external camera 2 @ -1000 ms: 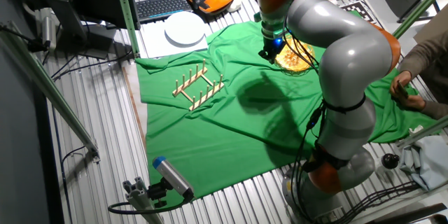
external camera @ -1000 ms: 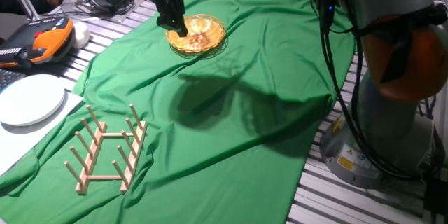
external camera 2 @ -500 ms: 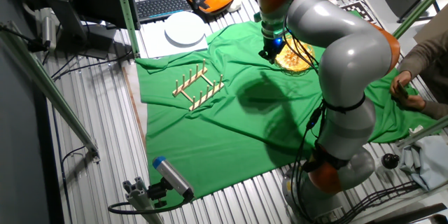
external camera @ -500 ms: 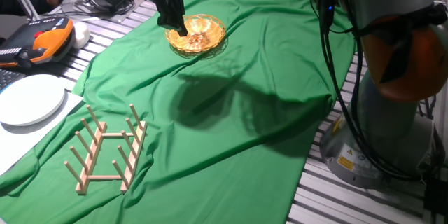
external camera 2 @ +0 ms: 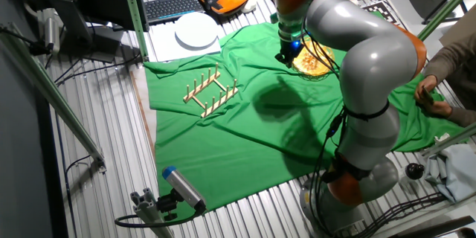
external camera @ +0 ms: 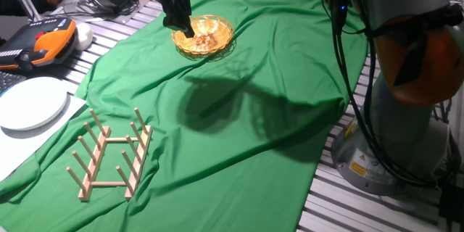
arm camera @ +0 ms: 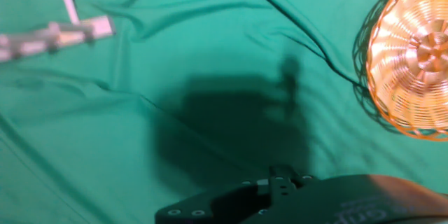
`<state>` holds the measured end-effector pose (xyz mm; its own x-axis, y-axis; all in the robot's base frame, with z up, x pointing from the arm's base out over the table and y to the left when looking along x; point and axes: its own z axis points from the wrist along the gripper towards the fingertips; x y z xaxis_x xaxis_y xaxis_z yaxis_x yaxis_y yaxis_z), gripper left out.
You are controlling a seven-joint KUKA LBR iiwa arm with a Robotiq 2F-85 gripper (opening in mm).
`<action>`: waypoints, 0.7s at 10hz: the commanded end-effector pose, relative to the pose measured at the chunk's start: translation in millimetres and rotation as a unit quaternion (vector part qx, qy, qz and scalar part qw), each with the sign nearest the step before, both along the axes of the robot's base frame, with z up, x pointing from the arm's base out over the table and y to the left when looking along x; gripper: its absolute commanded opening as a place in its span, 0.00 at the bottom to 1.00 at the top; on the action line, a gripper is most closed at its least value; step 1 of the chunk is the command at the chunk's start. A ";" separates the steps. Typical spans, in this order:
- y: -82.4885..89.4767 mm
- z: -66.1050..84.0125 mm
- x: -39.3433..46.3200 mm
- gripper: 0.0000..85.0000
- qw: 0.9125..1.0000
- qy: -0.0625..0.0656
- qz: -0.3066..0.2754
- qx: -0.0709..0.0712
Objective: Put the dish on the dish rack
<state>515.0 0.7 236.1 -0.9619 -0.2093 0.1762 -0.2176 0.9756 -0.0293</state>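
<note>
Gripper, one fixed view: gripper [external camera: 185,31] is well above the left edge of the dish [external camera: 206,36], its dark tip over the rim; I cannot tell if the fingers are apart or closed.
Dish, one fixed view: golden woven dish lies on the green cloth [external camera: 239,116], at the far part of the table.
Dish rack, one fixed view: dish rack [external camera: 112,152] stands on the near left corner of the cloth, well apart from the dish, with nothing between its pegs.
White plate, one fixed view: white plate [external camera: 30,103] lies left of the cloth, near the rack.
Gripper, the other fixed view: gripper [external camera 2: 286,57] points down just beside the dish [external camera 2: 314,60]; the dark fingers show.
Dish rack, the other fixed view: dish rack [external camera 2: 211,93] is on the cloth [external camera 2: 253,137], well apart from the dish; the white plate [external camera 2: 197,30] lies behind it.
Hand view: dish [arm camera: 414,61] is at the right edge, flat on the cloth [arm camera: 175,70]; 1 end of the dish rack [arm camera: 59,31] shows at the top left; the fingers show at the bottom.
</note>
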 end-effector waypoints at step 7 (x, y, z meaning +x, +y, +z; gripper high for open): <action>-0.1 -0.2 -0.1 0.00 0.995 -0.068 -0.015 -0.074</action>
